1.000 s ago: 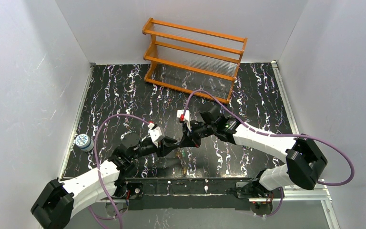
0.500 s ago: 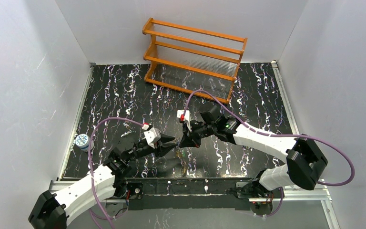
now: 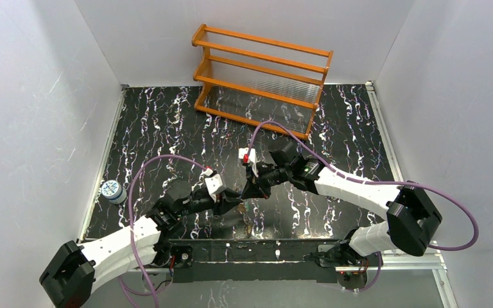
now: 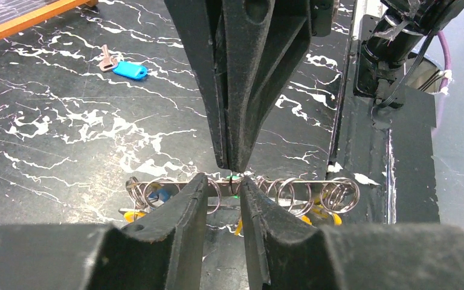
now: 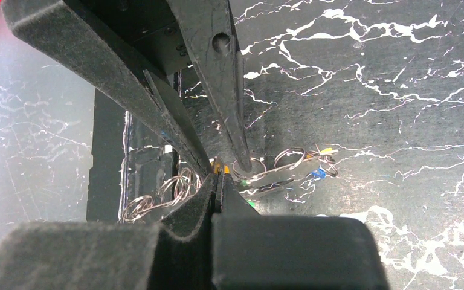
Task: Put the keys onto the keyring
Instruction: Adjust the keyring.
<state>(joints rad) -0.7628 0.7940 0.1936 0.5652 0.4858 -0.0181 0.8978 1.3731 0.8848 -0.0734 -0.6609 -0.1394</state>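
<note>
Metal keyring [image 4: 320,180] with coiled rings [image 4: 293,194], right gripper [image 5: 216,179] pinching it, left gripper [image 4: 223,184] nearly closed

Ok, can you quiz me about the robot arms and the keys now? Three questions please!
1. True or false: the right gripper is wide open.
2. One lone key lies flat on the table, away from the keyring. What colour is its plastic head? A red, B blue, C white.
3. Fill the gap: the orange rack stands at the table's ___ edge, away from the arm bases.

Key: 1 false, because it is shut on the keyring. 2 B. 3 far.
</note>
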